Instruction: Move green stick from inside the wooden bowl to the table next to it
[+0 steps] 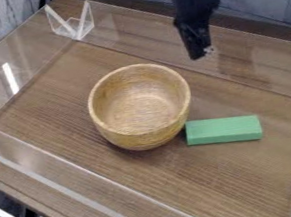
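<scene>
Currently I'm looking at a bright green, flat rectangular block (224,130) that is lying on the brown wood-grain tabletop (83,179), outside the round light tan wooden bowl (140,106) with its thick rim. The block is sitting just beside the bowl, toward the right edge of the tabletop as the camera is showing it, with its near end almost meeting the bowl's wall; whether the two are touching I can't quite tell. The bowl is standing upright with nothing showing inside it.

My dark robot gripper (199,53) is hanging beyond the bowl, toward the far edge of the tabletop and well apart from the block. Its fingers are closing on nothing that I can see, and I'm reading it as clenched and unladen.

Judging by this layout, the placing is looking complete, and I'm treating the step in hand as the finish, with the arm clear of both things. The next move is calling for very little: holding the arm away or parking it, without brushing the rim or nudging the block. As for brands, labels or writing, I'm finding none that I can read on the block, the bowl or the arm.
</scene>
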You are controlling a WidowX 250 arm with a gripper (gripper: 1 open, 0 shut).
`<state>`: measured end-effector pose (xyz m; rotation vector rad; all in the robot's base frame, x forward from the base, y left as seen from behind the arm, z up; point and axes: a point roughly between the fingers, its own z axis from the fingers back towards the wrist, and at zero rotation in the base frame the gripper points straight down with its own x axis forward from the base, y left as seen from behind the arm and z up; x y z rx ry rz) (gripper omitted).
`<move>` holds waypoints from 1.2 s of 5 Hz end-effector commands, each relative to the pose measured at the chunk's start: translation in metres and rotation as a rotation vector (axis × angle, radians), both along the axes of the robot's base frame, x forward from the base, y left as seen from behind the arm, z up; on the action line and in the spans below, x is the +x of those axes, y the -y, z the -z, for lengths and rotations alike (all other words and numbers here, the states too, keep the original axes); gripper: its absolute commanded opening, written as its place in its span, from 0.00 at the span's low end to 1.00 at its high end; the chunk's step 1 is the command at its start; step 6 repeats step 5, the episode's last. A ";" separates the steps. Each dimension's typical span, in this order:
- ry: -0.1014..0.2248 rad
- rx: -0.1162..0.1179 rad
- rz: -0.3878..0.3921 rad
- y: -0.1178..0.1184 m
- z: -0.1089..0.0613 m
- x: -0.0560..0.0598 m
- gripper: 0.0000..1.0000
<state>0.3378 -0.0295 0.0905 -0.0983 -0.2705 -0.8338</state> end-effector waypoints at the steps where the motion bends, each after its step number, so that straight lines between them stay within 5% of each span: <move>1: 0.029 -0.010 -0.026 0.012 0.002 0.011 0.00; 2: 0.022 -0.017 -0.044 0.024 0.014 0.021 0.00; 3: 0.030 -0.024 -0.069 0.026 0.004 0.023 1.00; 6: 0.068 -0.033 -0.048 0.025 -0.020 0.021 1.00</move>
